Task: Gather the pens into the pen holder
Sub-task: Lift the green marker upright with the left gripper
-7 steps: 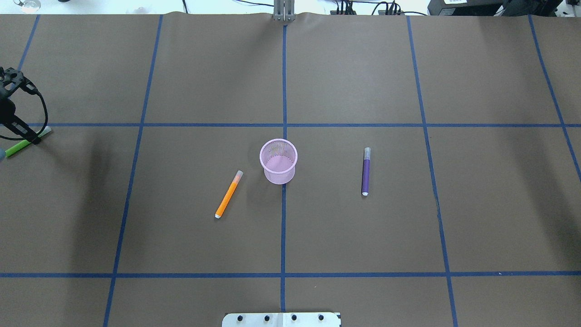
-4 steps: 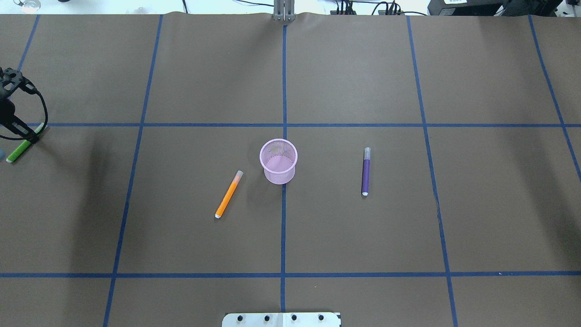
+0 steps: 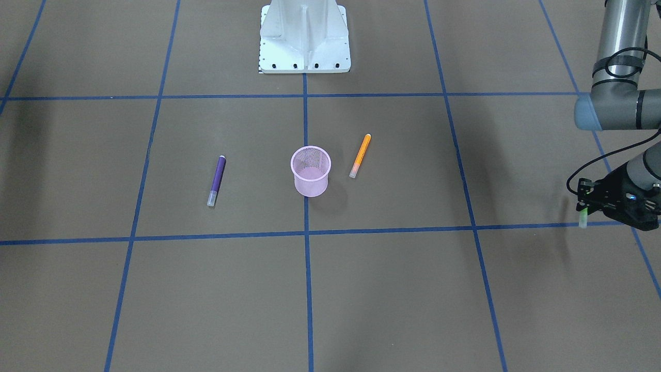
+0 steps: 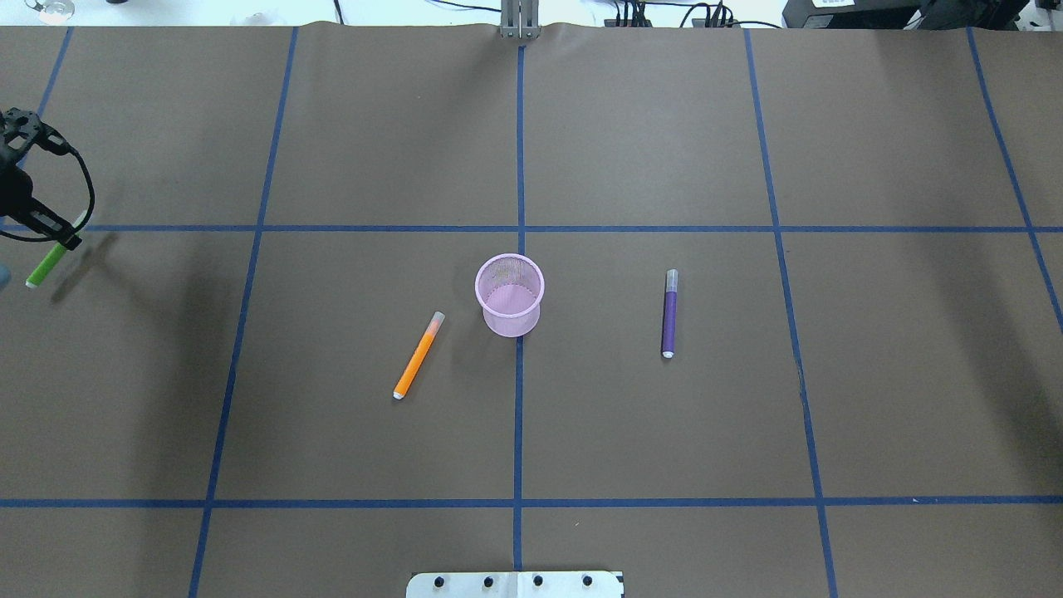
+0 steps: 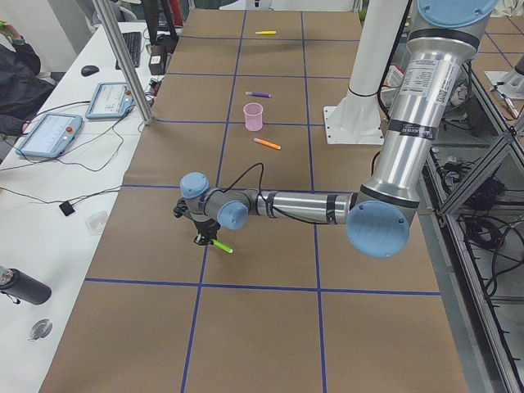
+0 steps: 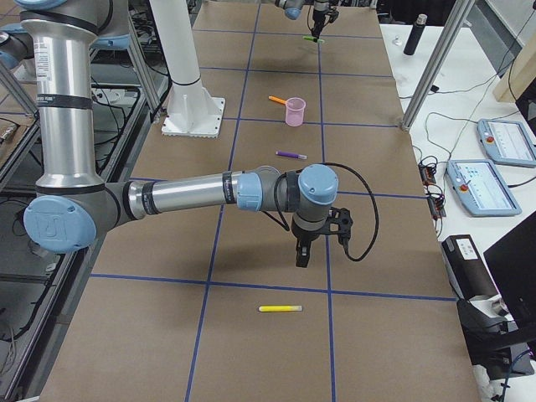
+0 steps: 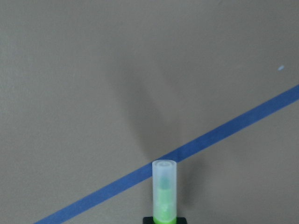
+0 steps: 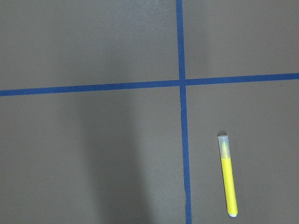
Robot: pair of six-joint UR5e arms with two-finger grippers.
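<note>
The pink mesh pen holder [image 4: 509,295] stands upright at the table's middle and looks empty. The orange pen [image 4: 418,355] lies just left of it, and the purple pen [image 4: 669,313] lies to its right. My left gripper [image 4: 65,239] is at the far left edge, shut on the green pen [image 4: 41,269], which hangs nearly level above the table. The left wrist view shows that pen's clear cap [image 7: 164,186] pointing away from the fingers. The yellow pen [image 8: 228,182] lies flat on the table in the right wrist view. My right gripper [image 6: 301,255] hovers near it; it is wide open.
The robot's white base plate [image 4: 515,584] sits at the near middle edge. Blue tape lines [image 4: 519,415] divide the brown table cover. A metal post [image 4: 519,21] stands at the far edge. Side tables with tablets [image 5: 49,135] flank the table's far side.
My left gripper has lifted the green pen off the table. The pen has turned a little but is still nearly level. The other pens and the holder have not moved.
</note>
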